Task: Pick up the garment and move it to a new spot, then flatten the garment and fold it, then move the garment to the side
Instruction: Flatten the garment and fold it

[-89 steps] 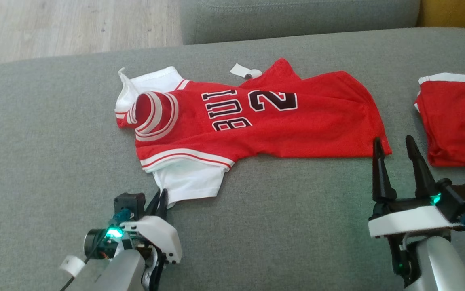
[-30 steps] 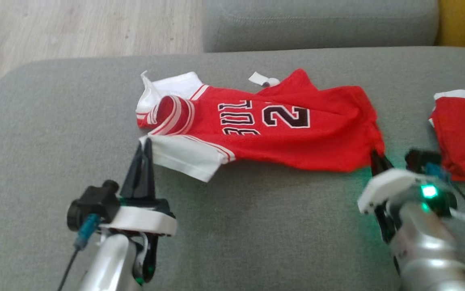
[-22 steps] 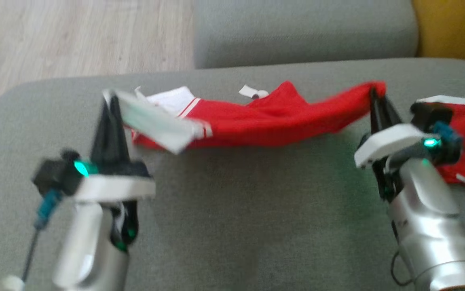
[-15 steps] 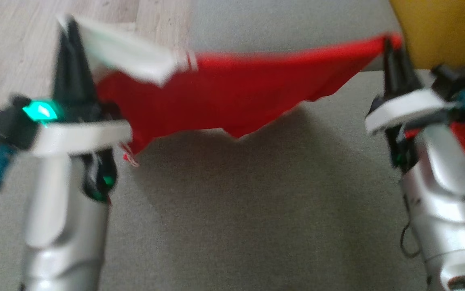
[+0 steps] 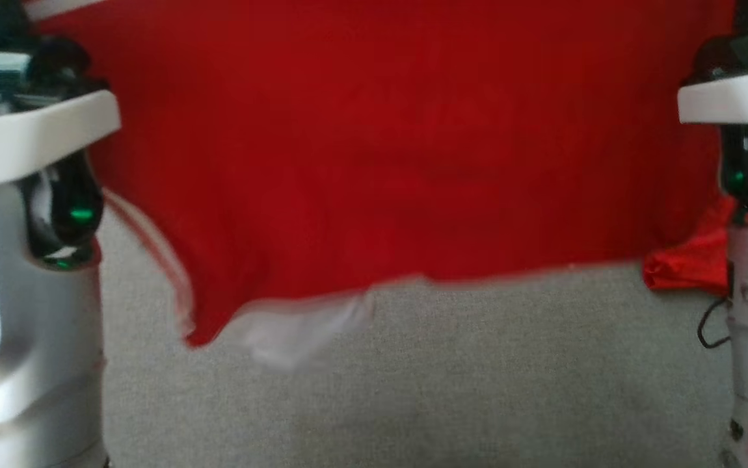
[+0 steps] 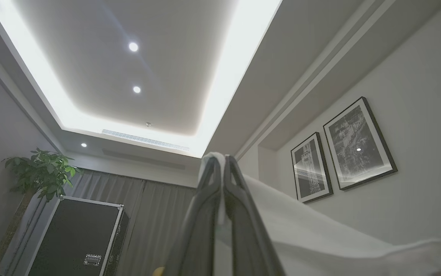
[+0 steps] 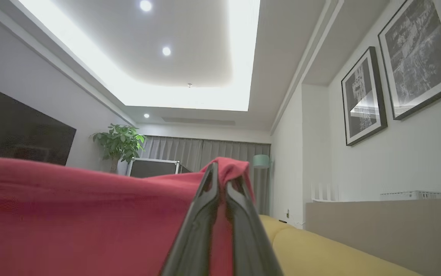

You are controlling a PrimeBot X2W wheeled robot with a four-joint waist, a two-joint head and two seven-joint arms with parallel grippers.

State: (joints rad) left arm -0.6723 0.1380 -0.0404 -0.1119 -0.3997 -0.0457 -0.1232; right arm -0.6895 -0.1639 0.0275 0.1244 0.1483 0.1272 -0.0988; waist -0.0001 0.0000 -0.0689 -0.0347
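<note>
The garment (image 5: 380, 143) is a red jersey with white sleeves, hanging spread out in the air above the grey sofa seat (image 5: 413, 377). Its lower hem and a blurred white sleeve dangle near the cushion. In the left wrist view my left gripper (image 6: 222, 163) is shut on the garment's white sleeve (image 6: 301, 234), fingers pointing up at the ceiling. In the right wrist view my right gripper (image 7: 222, 172) is shut on a red corner of the garment (image 7: 90, 214). Both forearms stand upright at the sides of the head view, their fingertips above the frame.
A second red garment (image 5: 689, 263) lies on the seat by my right forearm. The right wrist view shows a yellow cushion (image 7: 339, 249) below and a plant (image 7: 119, 143) and a case farther off. Framed pictures (image 6: 343, 153) hang on the wall.
Both grippers have lifted the garment off the seat and raised it high, so it now hangs stretched between them. The head view has shifted too.
</note>
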